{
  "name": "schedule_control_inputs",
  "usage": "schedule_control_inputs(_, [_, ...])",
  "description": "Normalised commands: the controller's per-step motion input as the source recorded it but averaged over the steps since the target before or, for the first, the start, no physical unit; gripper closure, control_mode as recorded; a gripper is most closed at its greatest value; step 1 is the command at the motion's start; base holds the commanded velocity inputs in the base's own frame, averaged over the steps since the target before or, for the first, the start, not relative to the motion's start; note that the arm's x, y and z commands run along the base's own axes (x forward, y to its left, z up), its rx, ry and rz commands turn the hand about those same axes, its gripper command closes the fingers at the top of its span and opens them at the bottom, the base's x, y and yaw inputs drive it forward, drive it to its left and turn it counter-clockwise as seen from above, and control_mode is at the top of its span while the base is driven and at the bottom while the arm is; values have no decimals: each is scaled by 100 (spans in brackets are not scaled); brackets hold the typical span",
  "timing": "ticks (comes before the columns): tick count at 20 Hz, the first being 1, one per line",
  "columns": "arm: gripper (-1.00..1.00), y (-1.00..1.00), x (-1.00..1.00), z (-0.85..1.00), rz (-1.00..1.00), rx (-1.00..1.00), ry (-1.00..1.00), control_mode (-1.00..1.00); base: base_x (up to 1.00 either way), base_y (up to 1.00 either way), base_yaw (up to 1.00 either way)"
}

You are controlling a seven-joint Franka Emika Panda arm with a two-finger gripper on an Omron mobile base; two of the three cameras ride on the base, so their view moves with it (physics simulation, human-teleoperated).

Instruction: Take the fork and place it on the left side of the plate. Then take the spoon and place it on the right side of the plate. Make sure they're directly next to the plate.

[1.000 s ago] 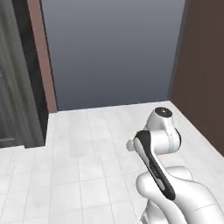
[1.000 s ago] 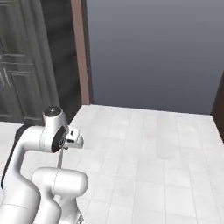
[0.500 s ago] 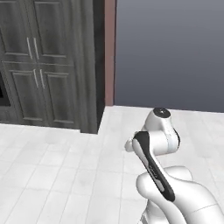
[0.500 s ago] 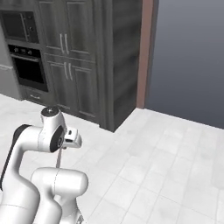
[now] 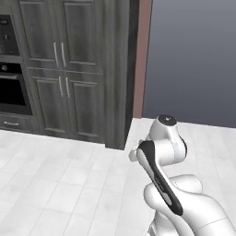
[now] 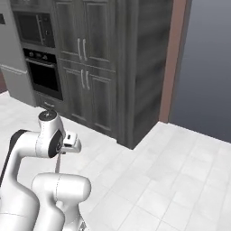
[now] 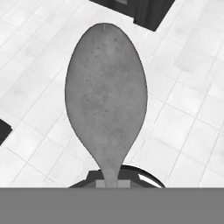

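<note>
The end effector [image 7: 113, 183] is closed tight on the thin handle of the spoon [image 7: 106, 94]. The spoon's round bowl sticks out in front of the hand, above the white tiled floor [image 7: 183, 109]. Dark cabinets [image 6: 108, 63] and an oven [image 6: 43, 74] stand ahead. The step looks like carrying the spoon to the plate. To do it well, keep the grip firm and the hand steady so the spoon does not slip or swing. Then lay it flat right beside the plate's right edge.
</note>
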Motion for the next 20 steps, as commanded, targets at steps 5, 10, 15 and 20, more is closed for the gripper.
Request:
schedule_control_inputs(5, [100,0,0,0,0,0,0,100,94,20,10])
schedule_control_inputs(10, [100,0,0,0,0,0,0,100,91,14,23])
schedule_control_inputs(15, [100,0,0,0,0,0,0,100,81,14,35])
schedule_control_inputs(20, [100,0,0,0,0,0,0,100,73,15,42])
